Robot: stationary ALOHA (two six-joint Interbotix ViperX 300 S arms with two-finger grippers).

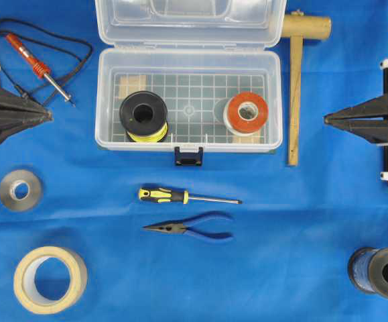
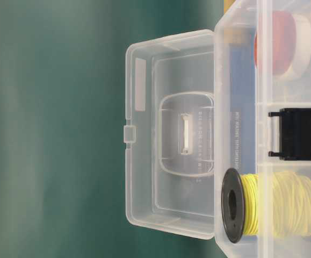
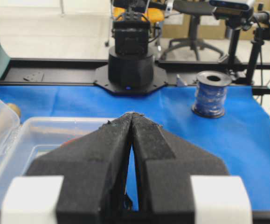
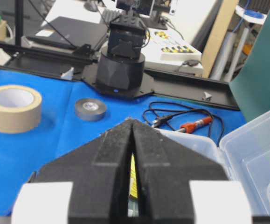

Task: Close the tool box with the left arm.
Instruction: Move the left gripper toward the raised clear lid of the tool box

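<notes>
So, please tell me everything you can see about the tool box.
The tool box is clear plastic and stands open on the blue cloth, its lid tilted back. The base has a grid pattern and a dark latch at the front. Inside stand a yellow wire spool and a red spool. No gripper touches it.

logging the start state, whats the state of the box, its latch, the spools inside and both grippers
tool box: open
lid: swung back, upright behind the base
front latch: undone, hanging at the front wall
yellow wire spool: inside the box, at its left end
red-capped spool: inside the box, at its right end
left gripper: shut, empty, away from the box
right gripper: shut, empty, away from the box
</notes>
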